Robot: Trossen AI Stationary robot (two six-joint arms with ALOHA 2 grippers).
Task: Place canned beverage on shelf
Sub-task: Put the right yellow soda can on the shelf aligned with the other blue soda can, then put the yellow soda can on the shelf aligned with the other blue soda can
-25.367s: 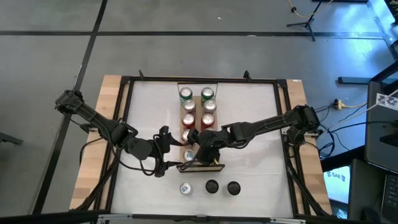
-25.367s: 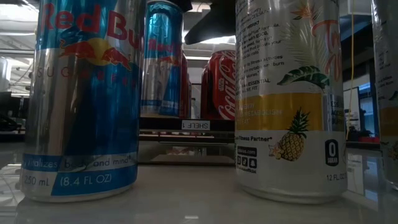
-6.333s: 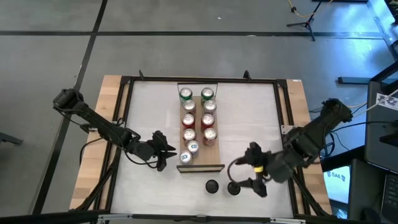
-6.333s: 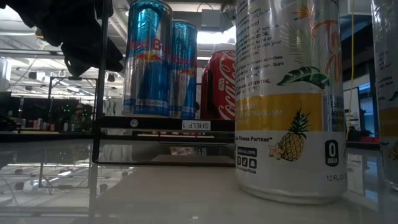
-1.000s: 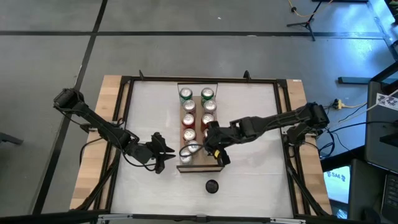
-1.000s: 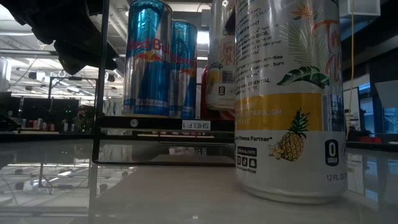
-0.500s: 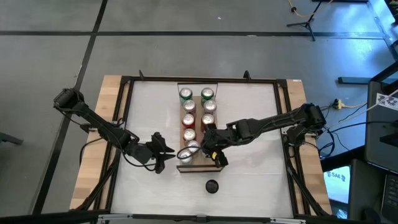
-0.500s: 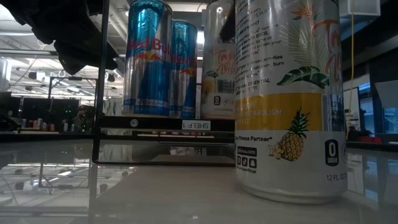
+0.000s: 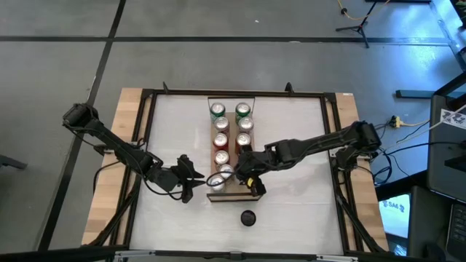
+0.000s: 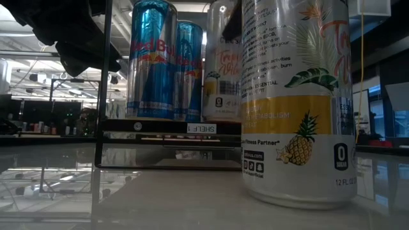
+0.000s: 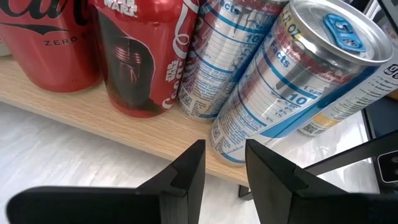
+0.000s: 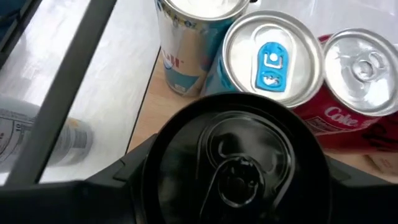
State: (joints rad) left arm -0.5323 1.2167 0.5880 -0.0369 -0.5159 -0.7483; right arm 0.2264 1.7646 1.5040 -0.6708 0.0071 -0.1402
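The right gripper clasps an upright black-topped can from above — axis vertical, over the near right end of the shelf — while the left gripper, fingers narrowly parted and empty, waits beside the shelf.

A black-topped pineapple can stands upright on the light-wood shelf.
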